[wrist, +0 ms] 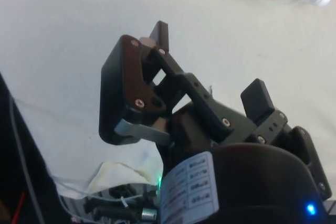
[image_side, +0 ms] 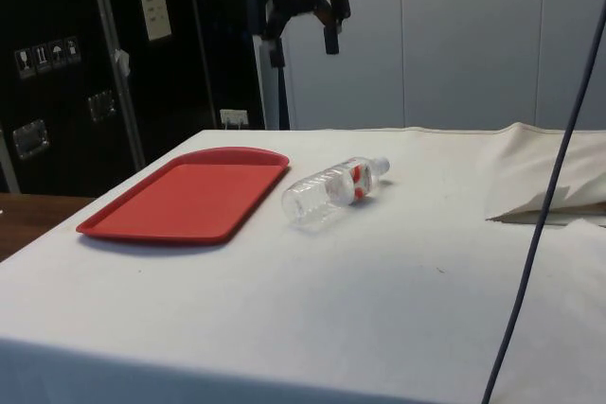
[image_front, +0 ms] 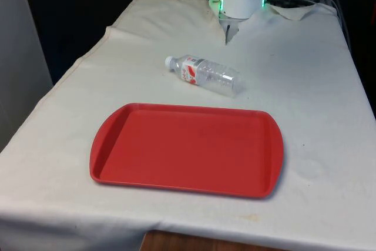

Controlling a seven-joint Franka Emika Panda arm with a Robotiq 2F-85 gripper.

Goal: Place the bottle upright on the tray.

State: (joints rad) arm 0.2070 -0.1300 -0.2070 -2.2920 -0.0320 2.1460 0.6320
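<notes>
Evidently poised for a reach: gripper (image_side: 303, 33) high, jaws apart, bottle (image_front: 207, 74) lying flat just beside tray (image_front: 106, 145)

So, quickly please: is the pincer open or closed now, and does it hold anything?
Pincer: open, holding nothing, raised well above the cloth.

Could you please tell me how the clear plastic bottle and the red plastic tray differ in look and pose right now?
The clear plastic bottle is see-through, with a white cap and a red-and-white label; the red plastic tray is opaque and plain. The bottle is small, round and lying on its side, while the tray is broad, shallow and sits flat. Both rest on the white cloth, apart from each other, with the black gripper open above.
</notes>
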